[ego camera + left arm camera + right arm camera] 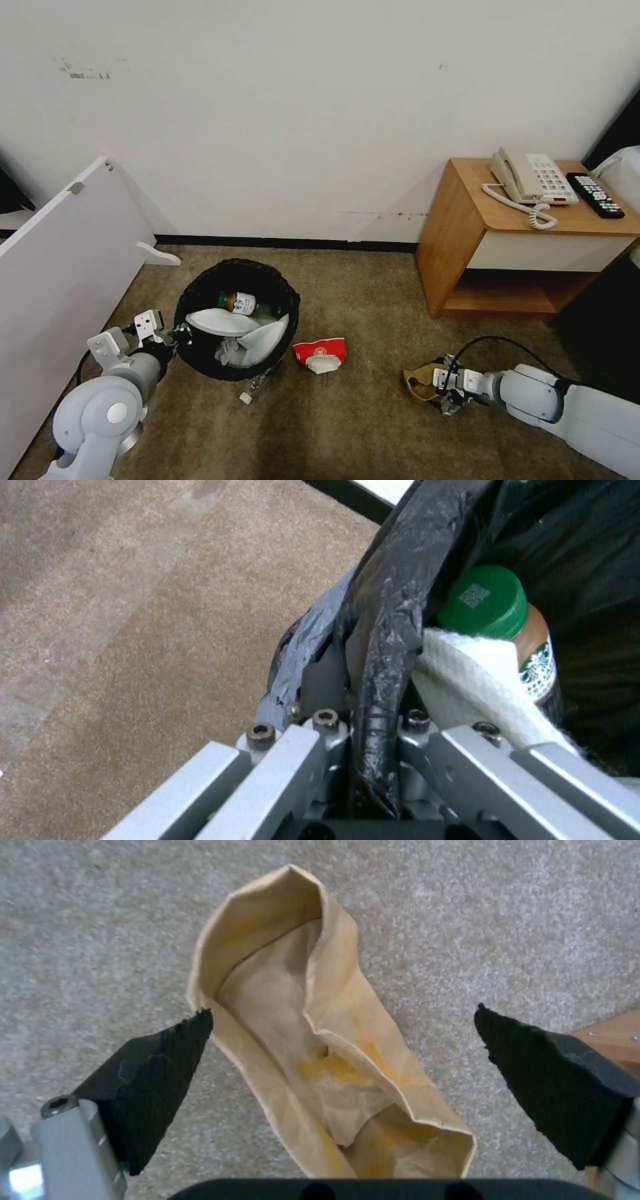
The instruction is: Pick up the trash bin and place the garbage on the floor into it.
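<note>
Your left gripper (pixel 179 333) was clamped shut on the trash bin (pixel 200 293) rim; your right gripper (pixel 343 1032) stood wide open around the brown paper bag (pixel 320 1040), holding nothing.

trash bin (pixel 237 320): round, black-bag-lined, upright on carpet (pixel 360 427), holding a green-capped bottle (pixel 239 303) and white slippers (pixel 220 325). Red-white wrapper (pixel 321 353) just right of bin; brown paper bag (pixel 320 1050) farther right, lying open.

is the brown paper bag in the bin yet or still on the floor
Still on the floor: the brown paper bag lies between the open right gripper's pads, away from the trash bin.
</note>
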